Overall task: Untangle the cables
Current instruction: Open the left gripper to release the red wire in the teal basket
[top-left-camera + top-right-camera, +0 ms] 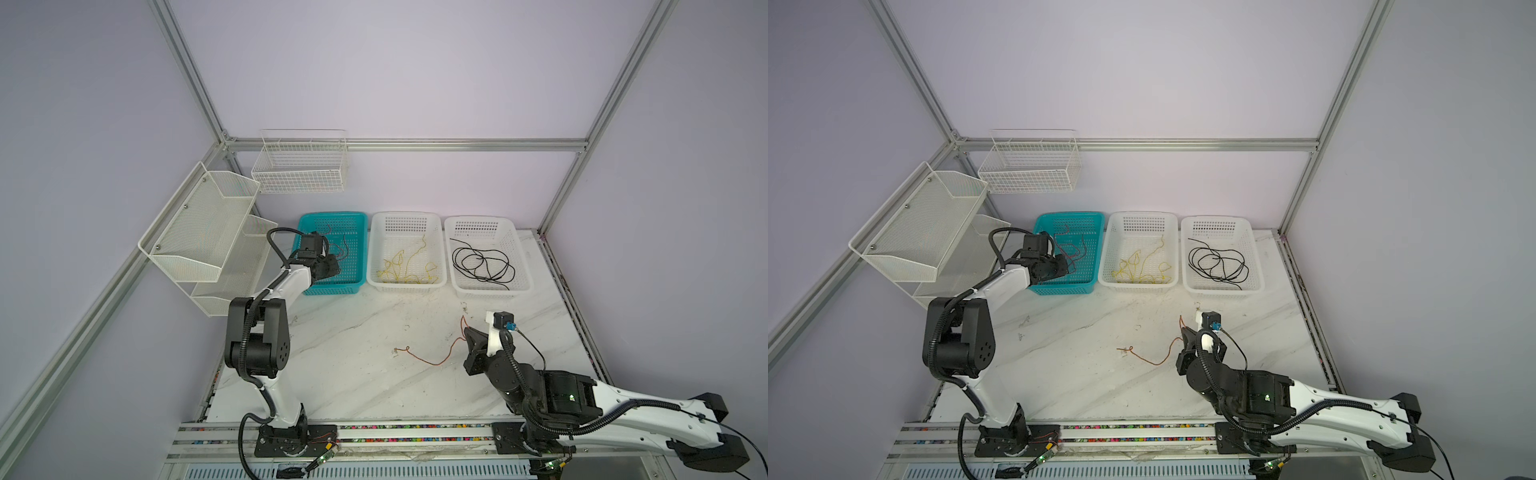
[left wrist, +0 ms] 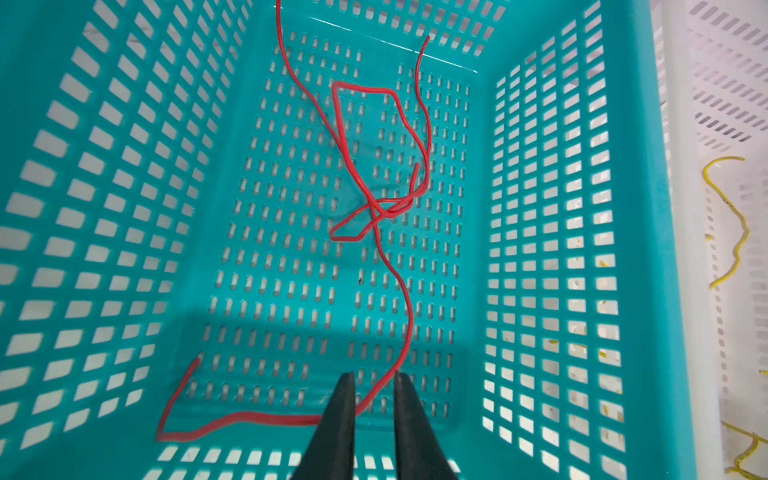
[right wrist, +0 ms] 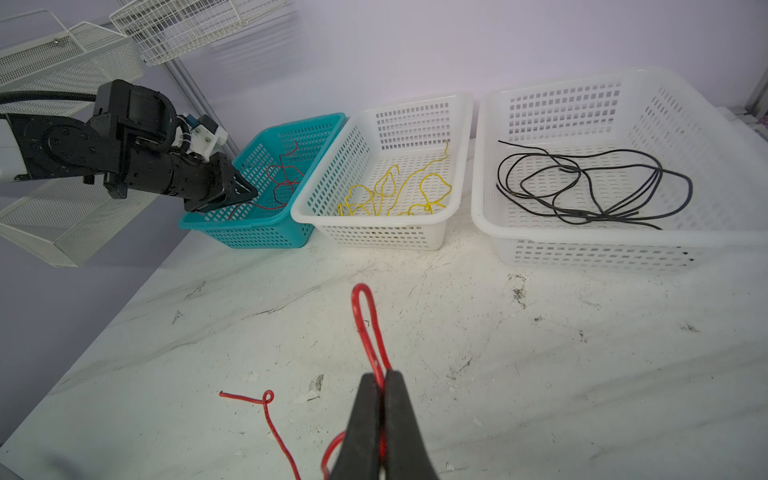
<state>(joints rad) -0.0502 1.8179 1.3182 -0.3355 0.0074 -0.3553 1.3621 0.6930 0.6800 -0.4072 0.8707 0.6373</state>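
Red wires, both hands.
My left hand [image 2: 374, 376], released, straddles the tangled red wire [image 2: 376, 208] in the slotted teal basket [image 2: 104, 208]; my right hand [image 3: 381, 376] pinches a glossy red loop [image 3: 361, 286] above the marbled counter [image 3: 540, 374].

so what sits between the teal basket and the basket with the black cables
The middle white basket, holding the yellow cables. It stands in a row with the teal basket and the right white basket of black cables, as both top views show.

A teal basket [image 1: 332, 215], a middle white basket [image 1: 405, 215] and a right-hand white basket [image 1: 478, 219] stood side by side at the back of the marble bench [image 1: 353, 374], with a mesh shelf [image 1: 199, 232] and a wire rack [image 1: 301, 170] hung on the walls.
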